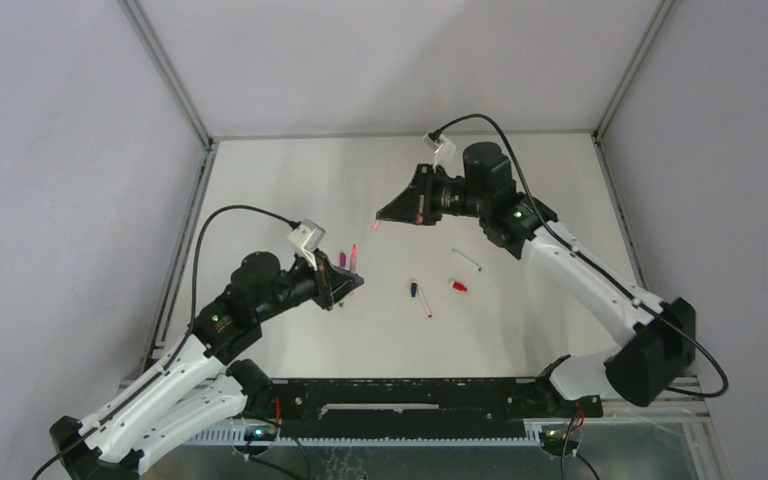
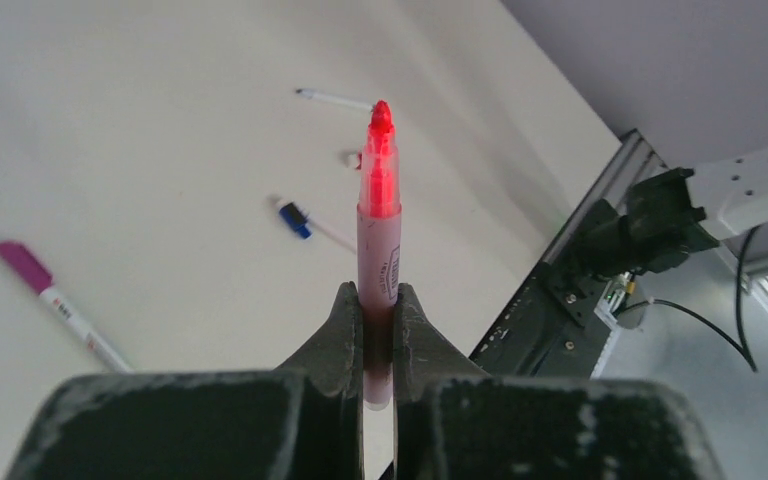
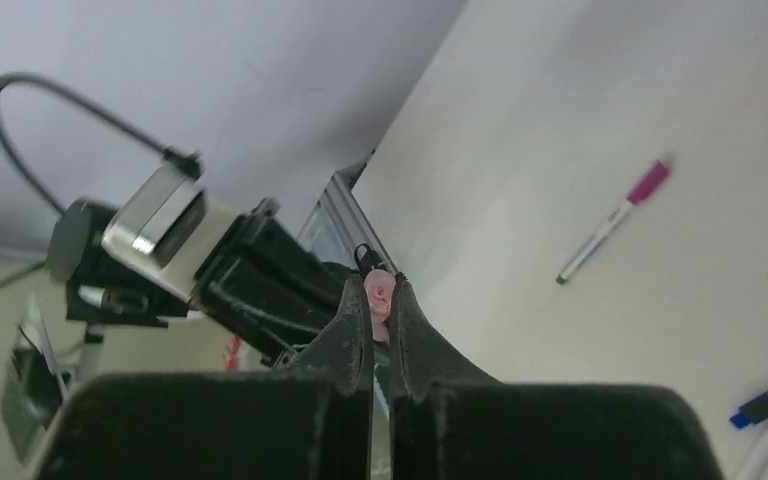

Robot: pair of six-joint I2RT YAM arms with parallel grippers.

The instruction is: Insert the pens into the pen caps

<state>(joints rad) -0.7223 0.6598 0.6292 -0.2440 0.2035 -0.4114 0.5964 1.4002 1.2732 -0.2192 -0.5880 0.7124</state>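
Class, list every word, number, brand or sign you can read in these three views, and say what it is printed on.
Pink pen in the left end effector: dark print on its barrel, too blurred to read.
Magenta-capped pen on the table: tiny marks on the barrel, unreadable.
Nothing else carries legible text.

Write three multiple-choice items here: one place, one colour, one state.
1. Where is the magenta-capped pen? A lying on the table B in a tray C on the wall
2. What colour is the cap in the right gripper? A blue B pink C green
3. The tip of the pink-red pen in the left gripper is: A capped B bare C snapped off
1 A: it lies flat on the table. 2 B: pink shows between the fingers. 3 B: the red tip stands uncovered.
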